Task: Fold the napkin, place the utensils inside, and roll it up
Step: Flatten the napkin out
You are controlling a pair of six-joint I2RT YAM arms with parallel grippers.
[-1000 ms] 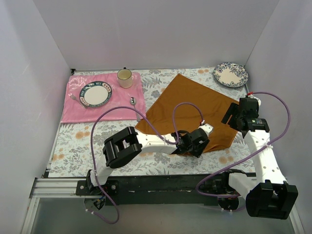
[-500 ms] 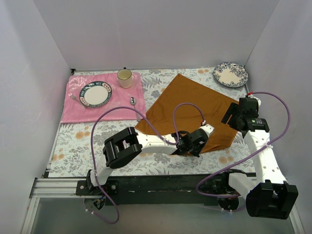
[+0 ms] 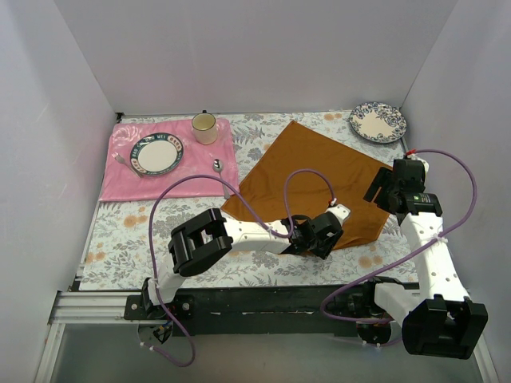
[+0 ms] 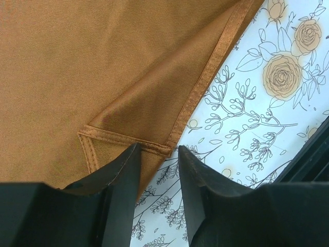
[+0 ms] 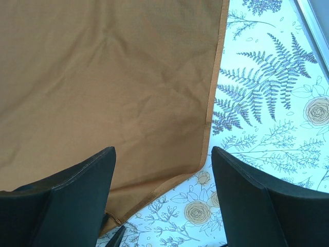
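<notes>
While the napkin [image 3: 319, 152] lies spread flat as a diamond at centre-right of the top view, unchanged over the last second, the right gripper [image 5: 162, 154] hangs wide open above its right corner. Left gripper [image 4: 158, 149] has stayed still at the bottom corner, fingers narrowed around the turned-over hem. Cannot tell if they pinch it, so the first fold looks barely begun.

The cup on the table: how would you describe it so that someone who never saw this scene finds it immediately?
Look at the pink placemat in the far left part of the table. The cup stands on its far right corner, beyond the round plate. It is small, cream-coloured and upright, while its neighbours lie flat.
</notes>
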